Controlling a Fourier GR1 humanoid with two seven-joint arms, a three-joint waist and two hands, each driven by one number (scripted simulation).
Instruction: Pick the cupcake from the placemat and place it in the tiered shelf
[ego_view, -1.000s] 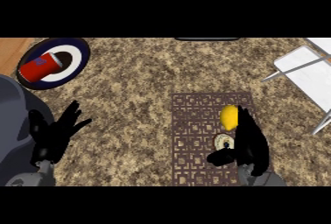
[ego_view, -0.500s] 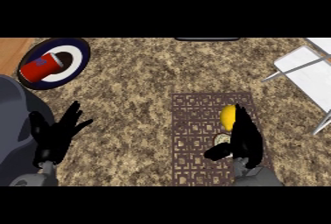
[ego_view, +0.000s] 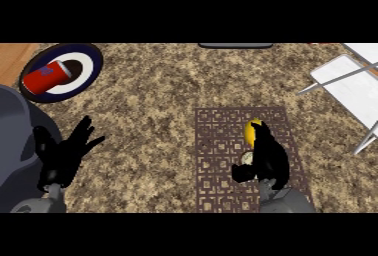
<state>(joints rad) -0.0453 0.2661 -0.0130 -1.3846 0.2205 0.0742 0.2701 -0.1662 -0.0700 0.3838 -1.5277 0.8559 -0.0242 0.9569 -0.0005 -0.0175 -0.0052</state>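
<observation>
A speckled brown stone counter filled the head view. At the right edge stood the white tiered shelf. A dark patterned placemat lay right of centre, and a dark-rimmed white plate carrying a red can sat at far left. The left hand rested at lower left, fingers spread and holding nothing. The right hand lay over the placemat, curled round the cupcake, which it partly hid.
</observation>
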